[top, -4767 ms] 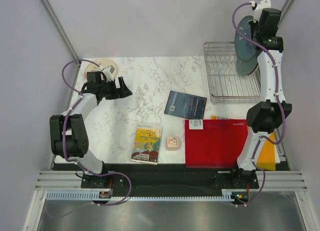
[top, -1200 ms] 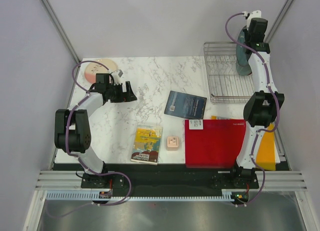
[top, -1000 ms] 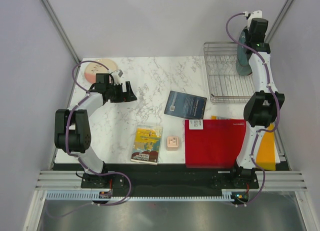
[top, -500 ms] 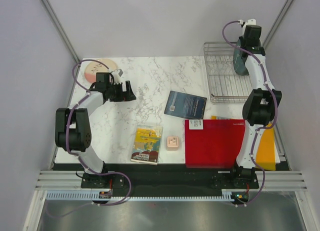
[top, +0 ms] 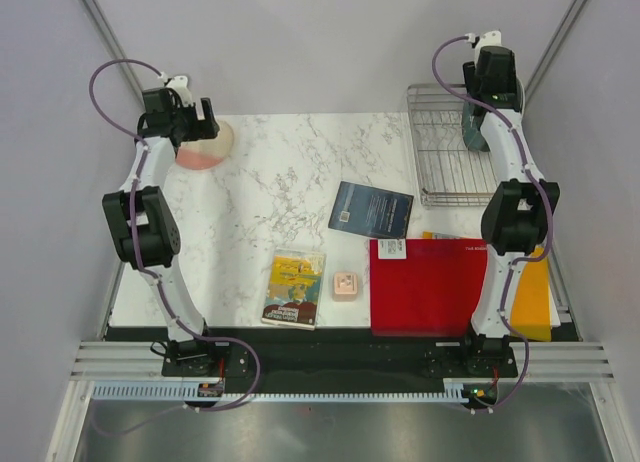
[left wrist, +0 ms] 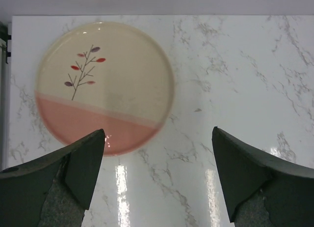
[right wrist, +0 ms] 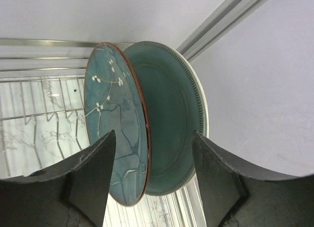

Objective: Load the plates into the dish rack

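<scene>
My L hand (left wrist: 157, 138) spread wide above veined marble desk (left wrist: 245, 65); glossy round cream-and-pink plate (left wrist: 104, 84) flat, just ahead-left of it. R hand (right wrist: 154, 138) wide too; floral plate (right wrist: 115, 124) & ribbed teal plate (right wrist: 171, 119) upright in wire dish rack (top: 440, 174).

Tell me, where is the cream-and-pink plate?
The cream-and-pink plate lies flat at the far-left corner of the table in the top view, under the left gripper.

My view: glossy glazed cream-and-pink round plate (left wrist: 104, 84) on polished white marble-look tabletop (left wrist: 235, 79); thin-barred silver metal wire rack (top: 440, 152) gleams.
</scene>
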